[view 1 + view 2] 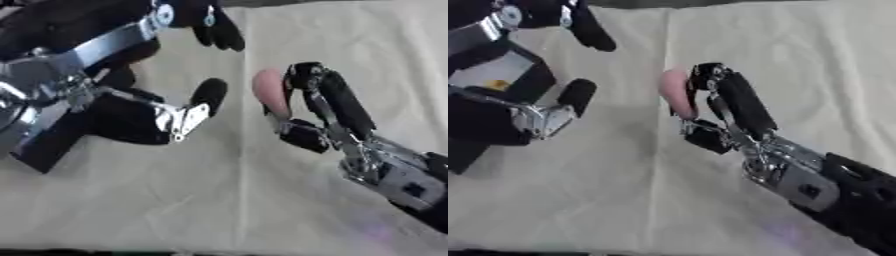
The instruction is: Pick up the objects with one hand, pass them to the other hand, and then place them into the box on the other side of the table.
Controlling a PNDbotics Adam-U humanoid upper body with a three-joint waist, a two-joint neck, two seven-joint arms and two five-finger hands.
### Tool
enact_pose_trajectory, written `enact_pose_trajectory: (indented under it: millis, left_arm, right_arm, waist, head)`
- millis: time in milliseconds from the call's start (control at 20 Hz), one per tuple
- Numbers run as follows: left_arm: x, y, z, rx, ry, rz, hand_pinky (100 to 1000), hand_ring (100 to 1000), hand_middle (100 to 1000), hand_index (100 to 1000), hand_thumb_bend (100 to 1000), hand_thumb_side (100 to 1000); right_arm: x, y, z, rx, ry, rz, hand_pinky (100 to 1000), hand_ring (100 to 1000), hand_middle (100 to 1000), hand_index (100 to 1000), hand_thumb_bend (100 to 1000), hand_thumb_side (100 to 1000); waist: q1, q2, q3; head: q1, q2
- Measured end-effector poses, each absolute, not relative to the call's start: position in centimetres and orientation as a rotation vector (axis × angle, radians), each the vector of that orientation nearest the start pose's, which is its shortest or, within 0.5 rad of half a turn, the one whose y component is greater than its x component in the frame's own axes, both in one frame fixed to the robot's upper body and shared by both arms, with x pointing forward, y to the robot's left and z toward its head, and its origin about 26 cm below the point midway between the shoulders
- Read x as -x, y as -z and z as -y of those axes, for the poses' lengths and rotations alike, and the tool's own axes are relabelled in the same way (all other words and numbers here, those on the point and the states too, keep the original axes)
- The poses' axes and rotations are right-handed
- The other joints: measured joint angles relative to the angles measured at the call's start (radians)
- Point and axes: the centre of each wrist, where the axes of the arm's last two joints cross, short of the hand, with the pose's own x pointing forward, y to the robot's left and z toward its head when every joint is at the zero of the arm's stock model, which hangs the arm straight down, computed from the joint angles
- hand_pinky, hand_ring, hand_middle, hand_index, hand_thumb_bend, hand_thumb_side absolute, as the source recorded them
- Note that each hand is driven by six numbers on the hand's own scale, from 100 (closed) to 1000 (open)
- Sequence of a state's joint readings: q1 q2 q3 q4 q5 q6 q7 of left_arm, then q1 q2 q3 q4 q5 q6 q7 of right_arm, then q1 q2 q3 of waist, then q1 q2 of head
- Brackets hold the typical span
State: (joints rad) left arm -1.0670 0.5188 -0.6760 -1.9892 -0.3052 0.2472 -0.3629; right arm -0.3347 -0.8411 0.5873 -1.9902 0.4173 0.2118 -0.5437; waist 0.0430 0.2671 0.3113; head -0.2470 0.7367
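Right hand (319,107) pinches the pink oblong object (271,92) by its edge; left hand (188,107) sits open, well apart, so early release drops it.

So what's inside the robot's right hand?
A pink oblong object is pinched in the right hand, sticking up toward the open left hand. Its lower end is covered by the thumb, and what it is can't be made out.
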Motion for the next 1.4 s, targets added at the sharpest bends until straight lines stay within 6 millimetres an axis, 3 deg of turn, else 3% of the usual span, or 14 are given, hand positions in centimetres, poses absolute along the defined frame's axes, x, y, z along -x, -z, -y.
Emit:
enact_pose_trajectory:
  millis: [350,600,750,1400]
  left_arm:
    - [-26.9,-31.3,-7.2,0.446,-2.232,-2.611,882,732,698,814,100,499]
    - [-27.8,-30.2,-6.6,0.437,-2.336,-2.603,907,734,697,821,100,722]
    - [-28.1,-29.7,-6.3,0.416,-2.388,-2.584,908,737,700,825,100,810]
    - [-29.1,-28.8,-5.7,0.415,-2.475,-2.511,904,750,714,838,125,840]
  right_arm:
    - [-27.2,-15.1,22.7,0.946,-0.972,2.175,166,599,556,490,117,100]
    - [-27.2,-15.0,22.3,0.988,-1.02,2.206,168,604,557,499,117,100]
    - [-27.1,-14.8,22.1,1.005,-1.039,2.216,171,605,557,502,116,100]
    - [-26.8,-14.3,21.7,1.054,-1.135,2.26,191,613,559,520,110,100]
  waist:
    - [0.0,0.0,-0.006]
    - [0.0,0.0,-0.011]
    - [0.0,0.0,-0.014]
    - [0.0,0.0,-0.011]
  head:
    - [0.008,0.0]
    - [0.011,0.0]
    - [0.011,0.0]
    - [0.012,0.0]
